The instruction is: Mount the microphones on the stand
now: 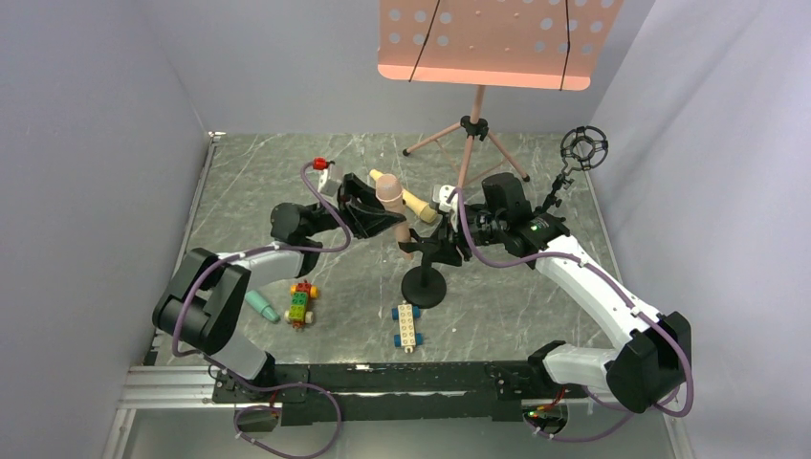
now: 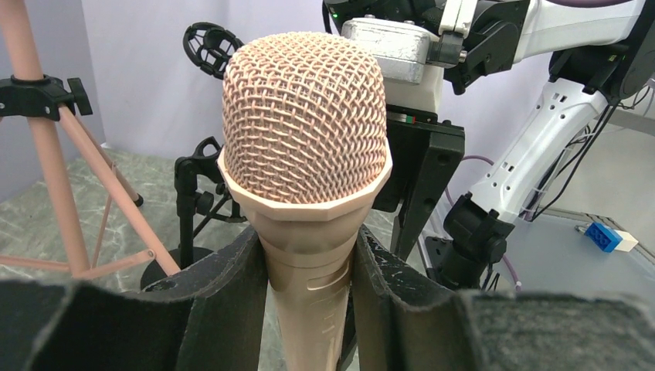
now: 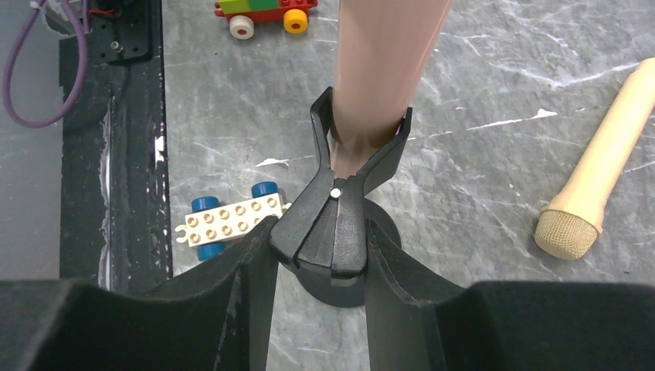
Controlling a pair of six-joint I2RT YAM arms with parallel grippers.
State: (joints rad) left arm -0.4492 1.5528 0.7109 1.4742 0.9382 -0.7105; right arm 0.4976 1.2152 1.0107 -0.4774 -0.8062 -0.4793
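Left gripper (image 2: 309, 290) pinches the pink microphone (image 2: 305, 131) on its handle, just under the mesh head, which stands above the fingers. Right gripper (image 3: 323, 267) is pressed onto the rear of the black clip (image 3: 340, 185) of the small stand (image 1: 424, 287), squeezing it. The microphone's lower end sits between the clip's prongs, just beyond my right fingertips. How deep it sits I cannot tell. Risks, as I judge them:

1. If I ease the right grip too soon, the prongs close on the taper and may push the handle back out.
2. If I let go on the left first, the heavy head could swing over and tip the light stand.
3. If I push down off-axis, the base may skid, since I hold only the clip.

A fall would land by the yellow microphone (image 3: 599, 178) right of that gripper, or by the brick car (image 3: 232, 226) to its left. The teal microphone (image 1: 260, 306) lies well behind the left gripper, untouched.
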